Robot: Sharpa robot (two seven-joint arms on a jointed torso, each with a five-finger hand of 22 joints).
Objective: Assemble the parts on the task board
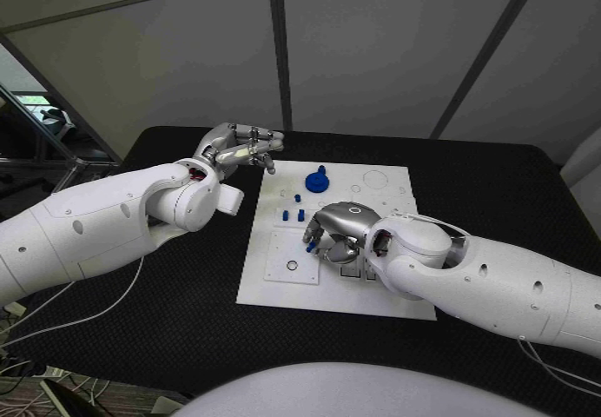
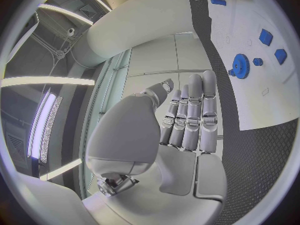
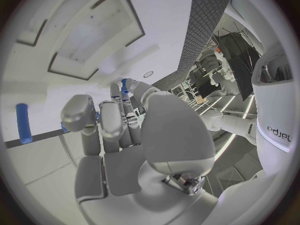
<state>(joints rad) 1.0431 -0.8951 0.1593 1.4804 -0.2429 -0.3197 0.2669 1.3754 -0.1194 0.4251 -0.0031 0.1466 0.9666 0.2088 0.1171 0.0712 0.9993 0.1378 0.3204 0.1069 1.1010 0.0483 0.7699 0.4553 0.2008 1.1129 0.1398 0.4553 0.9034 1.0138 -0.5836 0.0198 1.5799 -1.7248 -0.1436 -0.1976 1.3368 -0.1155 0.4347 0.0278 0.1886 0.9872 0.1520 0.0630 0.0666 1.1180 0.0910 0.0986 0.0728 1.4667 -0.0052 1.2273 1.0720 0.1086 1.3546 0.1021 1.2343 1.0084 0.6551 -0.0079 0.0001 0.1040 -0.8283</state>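
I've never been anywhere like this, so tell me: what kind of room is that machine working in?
Probably a robotics lab or test room. A white task board with small blue parts lies on a black table, plain panel walls stand behind, and loose cables trail off the table's edge.

The right hand [image 1: 336,233] and its arm lie across the lower right of the task board [image 1: 388,300], covering the middle of the plate and blocking any approach from that side. The left hand [image 1: 241,146] hangs over the black worktop [image 1: 188,304] just off the board's far left corner. Between them, the board's left strip is open, broken by small blue parts [image 1: 292,214]. The blue gear [image 1: 318,181] stands near the far edge; the far right corner lies free.
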